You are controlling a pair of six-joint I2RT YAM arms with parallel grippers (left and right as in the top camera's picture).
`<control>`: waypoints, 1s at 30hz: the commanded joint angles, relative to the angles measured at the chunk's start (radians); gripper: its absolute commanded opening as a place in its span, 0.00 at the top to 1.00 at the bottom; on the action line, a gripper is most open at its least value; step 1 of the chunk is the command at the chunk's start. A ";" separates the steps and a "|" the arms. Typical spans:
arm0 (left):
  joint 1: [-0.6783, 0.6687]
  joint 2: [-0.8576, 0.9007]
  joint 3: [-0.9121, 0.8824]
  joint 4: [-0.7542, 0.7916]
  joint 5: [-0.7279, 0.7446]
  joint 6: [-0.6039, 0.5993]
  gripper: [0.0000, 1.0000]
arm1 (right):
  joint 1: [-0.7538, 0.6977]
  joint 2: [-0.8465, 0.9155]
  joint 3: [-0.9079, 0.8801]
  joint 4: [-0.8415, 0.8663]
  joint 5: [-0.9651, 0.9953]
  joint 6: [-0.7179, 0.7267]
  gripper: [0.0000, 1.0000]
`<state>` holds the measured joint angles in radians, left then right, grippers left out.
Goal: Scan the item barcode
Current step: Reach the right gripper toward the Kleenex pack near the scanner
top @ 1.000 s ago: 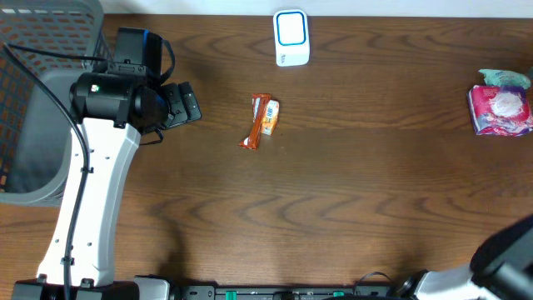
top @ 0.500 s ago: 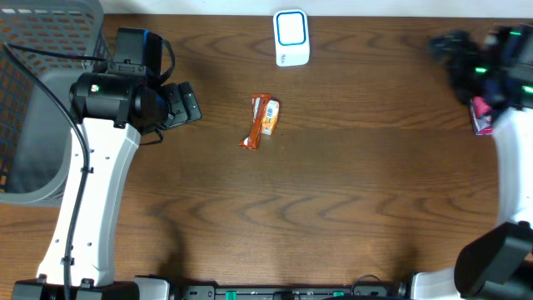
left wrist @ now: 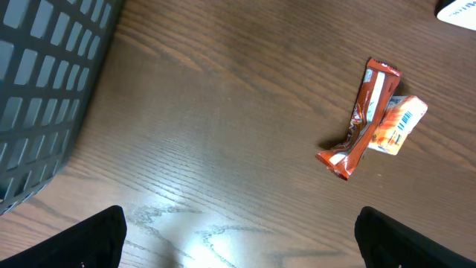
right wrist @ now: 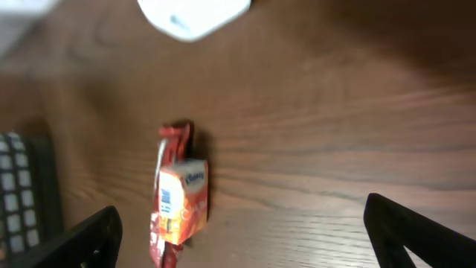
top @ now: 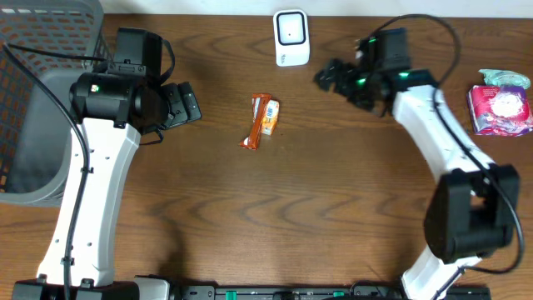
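My left gripper (top: 188, 104) hangs with its jaws wide apart, gripping nothing. The right gripper (top: 326, 77) is spread just as wide, near the white scanner (top: 291, 37). Between the two, the orange snack packet (top: 261, 122) lies flat on the table (top: 350, 192), barcode up. The grey basket (top: 42, 50) sits far left, and my left arm hides a small part of it, so I can't be sure of its contents.
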<state>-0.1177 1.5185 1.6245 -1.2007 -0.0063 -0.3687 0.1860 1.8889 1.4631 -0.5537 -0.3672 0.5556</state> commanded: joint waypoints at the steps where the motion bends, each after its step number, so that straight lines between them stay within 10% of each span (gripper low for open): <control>1: 0.003 -0.009 0.000 -0.003 -0.010 0.005 0.02 | 0.066 0.046 0.000 0.031 0.021 0.031 0.01; 12: 0.003 -0.009 0.000 -0.003 -0.010 0.005 0.02 | 0.172 0.117 0.000 0.124 0.034 0.032 0.01; 19: 0.003 -0.009 0.000 -0.003 -0.010 0.005 0.02 | 0.216 0.139 0.000 0.155 0.052 0.087 0.30; 30: 0.003 -0.009 0.000 -0.003 -0.010 0.005 0.02 | 0.304 0.167 0.000 0.195 0.141 0.155 0.32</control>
<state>-0.1177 1.5185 1.6245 -1.2007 -0.0063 -0.3687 0.4706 2.0491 1.4631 -0.3714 -0.2615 0.6899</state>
